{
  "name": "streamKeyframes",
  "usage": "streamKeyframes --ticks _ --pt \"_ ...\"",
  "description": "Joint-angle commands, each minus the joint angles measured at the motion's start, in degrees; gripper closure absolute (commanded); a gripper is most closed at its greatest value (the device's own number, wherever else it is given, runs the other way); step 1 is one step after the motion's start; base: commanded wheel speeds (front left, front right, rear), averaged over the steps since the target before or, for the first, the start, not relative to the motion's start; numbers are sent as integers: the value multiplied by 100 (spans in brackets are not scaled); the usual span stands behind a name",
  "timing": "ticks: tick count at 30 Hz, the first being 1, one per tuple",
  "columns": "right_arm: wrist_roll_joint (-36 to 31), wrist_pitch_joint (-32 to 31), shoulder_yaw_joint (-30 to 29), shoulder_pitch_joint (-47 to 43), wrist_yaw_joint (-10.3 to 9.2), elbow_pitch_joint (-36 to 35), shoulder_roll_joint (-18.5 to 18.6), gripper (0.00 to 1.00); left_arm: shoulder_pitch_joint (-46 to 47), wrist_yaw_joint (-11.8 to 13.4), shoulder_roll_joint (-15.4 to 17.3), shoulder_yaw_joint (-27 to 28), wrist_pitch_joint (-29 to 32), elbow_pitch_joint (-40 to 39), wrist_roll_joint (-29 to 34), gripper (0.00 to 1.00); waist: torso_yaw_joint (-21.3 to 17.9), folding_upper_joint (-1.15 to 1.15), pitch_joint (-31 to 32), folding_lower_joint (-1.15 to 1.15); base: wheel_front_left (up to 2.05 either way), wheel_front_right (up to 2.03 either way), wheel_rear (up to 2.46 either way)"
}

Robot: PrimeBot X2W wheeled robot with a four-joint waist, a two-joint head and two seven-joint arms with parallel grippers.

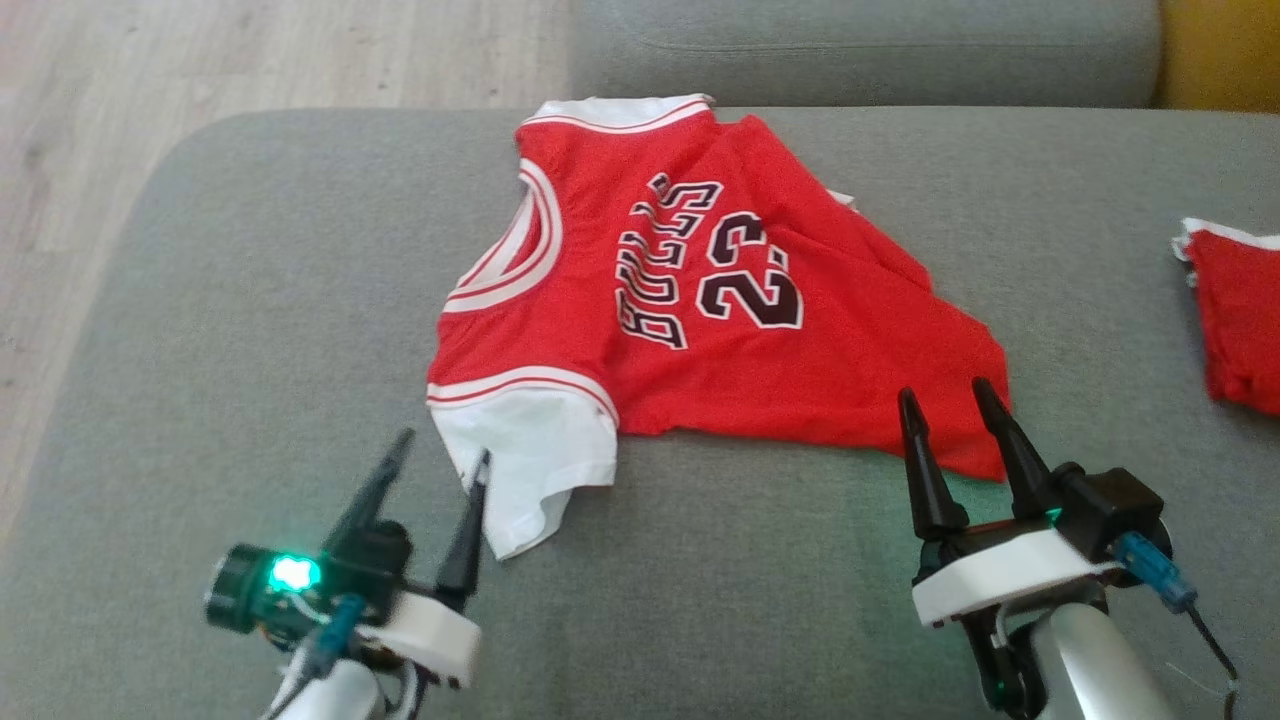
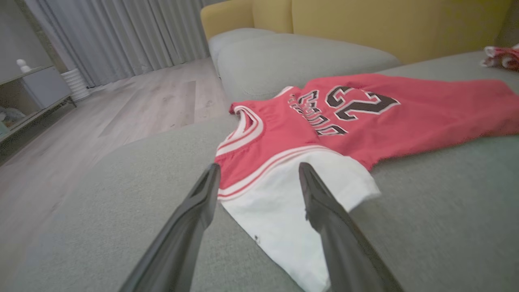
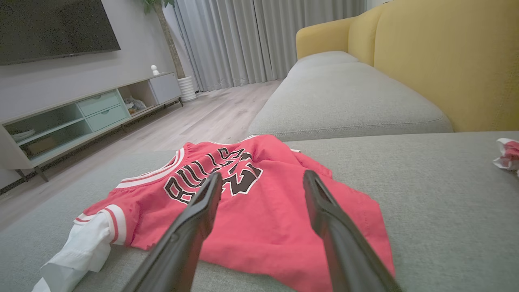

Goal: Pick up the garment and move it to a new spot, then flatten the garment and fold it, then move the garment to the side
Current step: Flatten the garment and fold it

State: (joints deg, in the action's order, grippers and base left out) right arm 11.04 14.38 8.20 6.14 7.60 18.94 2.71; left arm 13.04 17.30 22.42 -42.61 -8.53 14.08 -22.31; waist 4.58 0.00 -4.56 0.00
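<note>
Your left gripper (image 1: 445, 447) stands spread and empty, fingertips at the white sleeve (image 1: 540, 450) of the red fabric basketball jersey (image 1: 850, 330). Your right gripper (image 1: 945, 392), spread and empty too, sits at the jersey's near right hem corner. Jersey lies spread near the middle of the grey fabric sofa cushion (image 1: 250, 300). Crumpled red cloth (image 1: 1240, 320) at its right edge.
</note>
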Motion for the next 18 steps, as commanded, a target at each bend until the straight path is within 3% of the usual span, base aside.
streamKeyframes --ticks 1,6,18 --pt "13 62 146 71 -11 -194 17 0 187 102 41 386 -173 -112 -133 0 -111 0 3 0 0 0 0" --pt "-23 62 137 85 -11 -249 17 0 167 150 -125 647 -420 120 -377 0 -295 0 -63 0 0 0 0" --pt "-86 62 90 74 -11 -332 17 0 236 -217 -406 526 -155 1033 -750 0 -439 0 -333 0 0 0 0"
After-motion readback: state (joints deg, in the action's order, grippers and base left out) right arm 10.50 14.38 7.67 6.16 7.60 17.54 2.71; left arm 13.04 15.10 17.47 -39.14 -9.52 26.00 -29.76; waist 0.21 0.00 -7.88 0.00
